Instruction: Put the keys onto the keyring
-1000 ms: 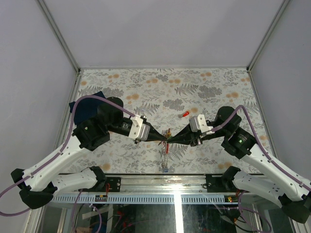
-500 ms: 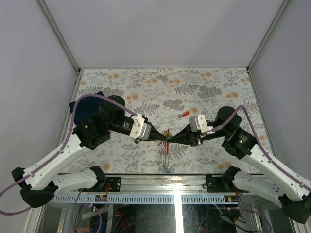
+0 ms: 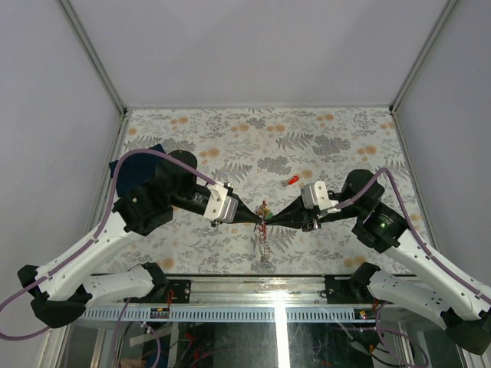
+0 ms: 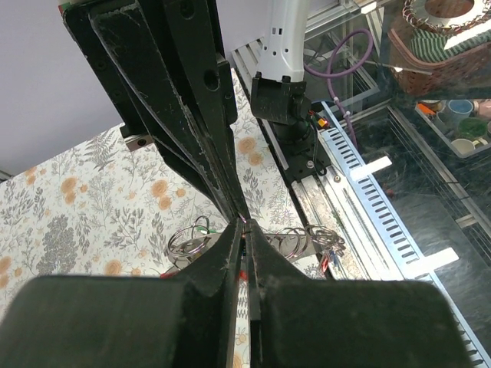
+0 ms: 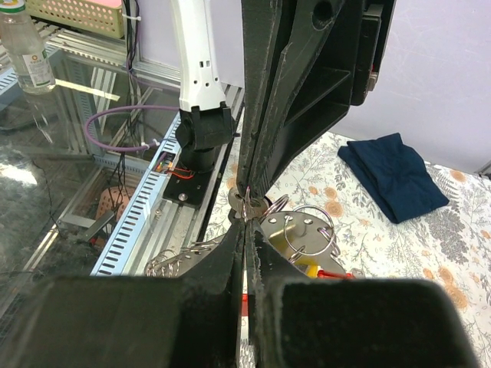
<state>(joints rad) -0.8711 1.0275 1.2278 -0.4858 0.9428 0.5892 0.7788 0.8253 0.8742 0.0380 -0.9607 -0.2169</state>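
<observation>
Both grippers meet tip to tip above the near middle of the table. My left gripper (image 3: 257, 217) (image 4: 244, 225) is shut, and a small silver key (image 5: 239, 200) sits at its tips. My right gripper (image 3: 270, 218) (image 5: 245, 221) is shut on the keyring (image 3: 263, 210), right at that key. The ring's flat grey fob (image 5: 311, 230) with wire rings lies beside my right fingers. A string of rings with tagged keys (image 4: 330, 254) hangs from it toward the table (image 3: 263, 249). A red-tagged key (image 3: 291, 181) lies alone on the floral cloth behind the right gripper.
A folded dark blue cloth (image 3: 136, 167) (image 5: 391, 178) lies at the left edge behind the left arm. The metal rail (image 3: 253, 285) runs along the table's near edge. White walls close in the back and both sides.
Both grippers stay shut and joined. The meeting point has not shifted, and the string of rings hangs about as before.
</observation>
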